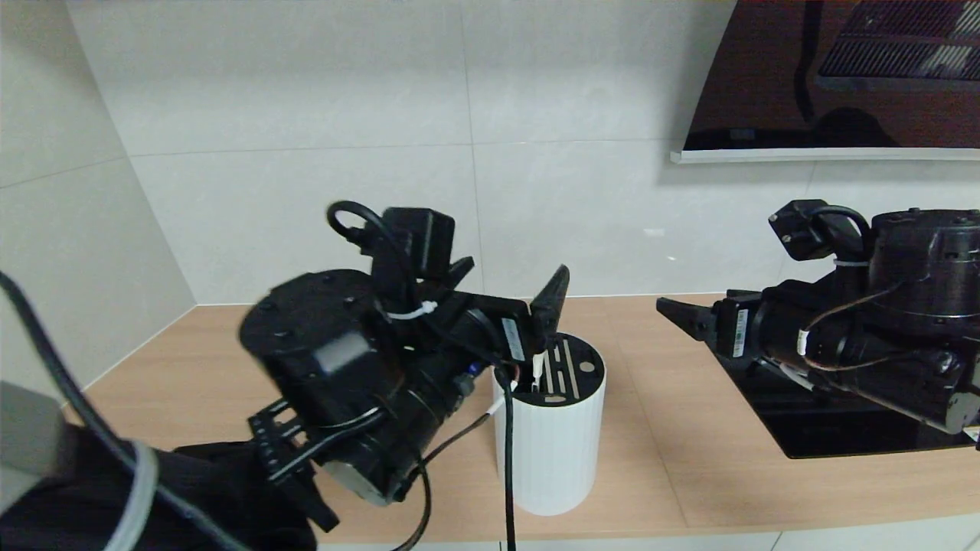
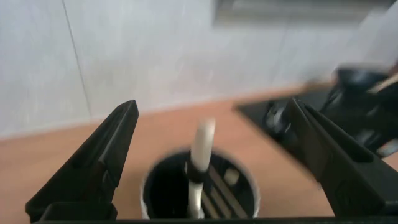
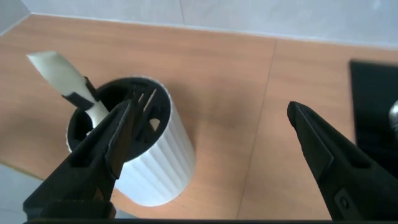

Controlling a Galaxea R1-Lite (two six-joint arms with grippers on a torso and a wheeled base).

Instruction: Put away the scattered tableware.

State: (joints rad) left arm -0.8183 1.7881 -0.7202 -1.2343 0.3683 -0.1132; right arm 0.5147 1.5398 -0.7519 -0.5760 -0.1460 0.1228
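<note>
White ribbed holder (image 1: 555, 451) sits near the front edge of the wooden counter (image 1: 674, 474). A white-handled utensil (image 2: 200, 152) already stands in its slotted top, so that piece looks done imo. Left gripper (image 1: 509, 291) hangs right above it, spread wide, holding nothing. Right gripper (image 1: 689, 317) is off right by the black cooktop (image 1: 811, 436), also wide and empty. Whether more tableware is left, can't tell.

A utensil (image 2: 200, 162) stands in the holder (image 1: 555, 451) on the counter (image 1: 658, 428), below my left gripper (image 2: 212, 112); the cooktop (image 1: 834, 428) lies to its right.
</note>
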